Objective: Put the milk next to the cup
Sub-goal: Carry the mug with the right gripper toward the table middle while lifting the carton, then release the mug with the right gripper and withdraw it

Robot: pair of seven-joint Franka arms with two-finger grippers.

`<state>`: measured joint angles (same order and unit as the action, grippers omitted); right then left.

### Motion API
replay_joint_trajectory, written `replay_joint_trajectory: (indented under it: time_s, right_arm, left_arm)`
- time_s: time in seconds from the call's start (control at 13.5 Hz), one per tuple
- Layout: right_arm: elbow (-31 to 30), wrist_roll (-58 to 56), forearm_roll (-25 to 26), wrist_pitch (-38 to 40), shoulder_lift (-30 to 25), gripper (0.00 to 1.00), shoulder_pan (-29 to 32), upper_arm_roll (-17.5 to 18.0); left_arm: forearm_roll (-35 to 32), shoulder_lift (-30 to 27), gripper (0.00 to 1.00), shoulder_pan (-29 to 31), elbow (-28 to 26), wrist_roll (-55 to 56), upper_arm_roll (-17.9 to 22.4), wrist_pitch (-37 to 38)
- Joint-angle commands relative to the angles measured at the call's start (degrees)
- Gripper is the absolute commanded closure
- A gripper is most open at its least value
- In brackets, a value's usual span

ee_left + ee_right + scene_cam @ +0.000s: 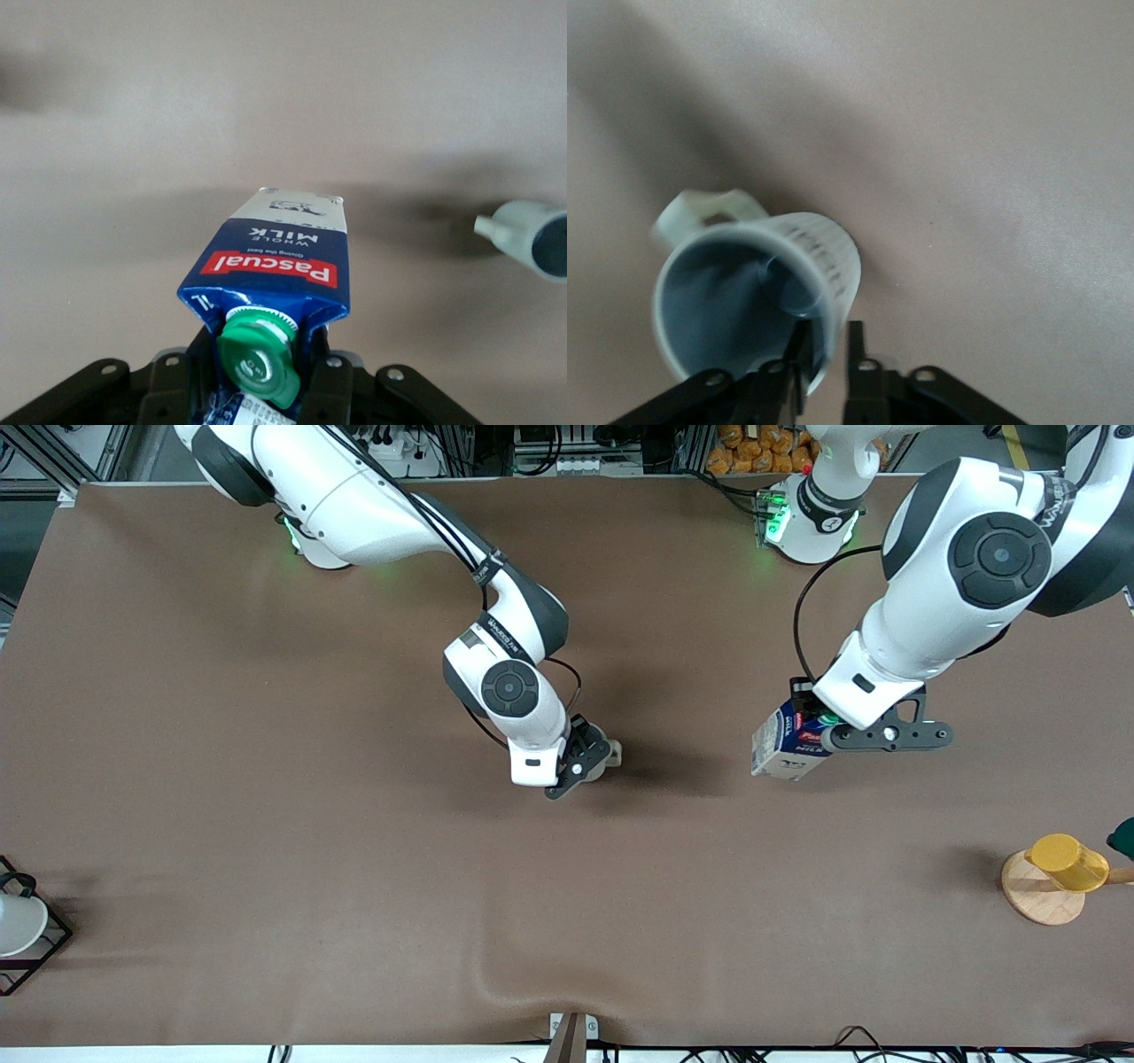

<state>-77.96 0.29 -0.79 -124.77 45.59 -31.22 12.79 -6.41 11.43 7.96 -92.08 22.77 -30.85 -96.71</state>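
The milk (784, 744) is a dark blue carton with a green cap and a red label. My left gripper (819, 722) is shut on its top and holds it tilted, over the table toward the left arm's end. In the left wrist view the fingers (323, 381) clamp the carton (275, 257) beside the cap, and the cup (536, 239) shows off to one side. The off-white cup (613, 751) sits at mid table, mostly hidden under my right gripper (595, 760). In the right wrist view the right gripper (828, 341) straddles the cup's (744, 292) rim, one finger inside and one outside, slightly apart.
A yellow cup (1067, 862) lies on a round wooden disc (1036, 895) near the left arm's end, with a dark green thing (1123, 837) at the view's edge. A white cup in a black wire frame (18, 926) stands at the right arm's end. Brown cloth covers the table.
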Motion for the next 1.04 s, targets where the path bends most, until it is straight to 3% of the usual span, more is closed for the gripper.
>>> replay_joint_trajectory:
  time_s: [0.0,0.37,0.67,0.96]
  right_arm:
    - [0.9,0.9,-0.2,0.4,0.1,0.00,-0.3,-0.4]
    - [0.8,0.6,-0.4,1.6,-2.7,0.00,1.0,-0.4]
    - [0.5,0.3,-0.4,9.7,-8.9,0.00,5.9,-0.4]
    - [-0.2,-0.3,-0.4,20.8,-14.5,0.00,15.5,-0.2]
  left_arm:
    - [2.0,0.0,0.78,0.4,0.7,0.8,-1.2,1.6]
    - [2.2,0.0,0.79,0.0,0.9,3.8,-2.5,2.5]
    - [2.2,-0.4,0.79,0.1,1.0,5.8,-5.2,2.5]
    - [2.1,0.3,0.78,-1.4,1.4,10.4,-6.0,2.5]
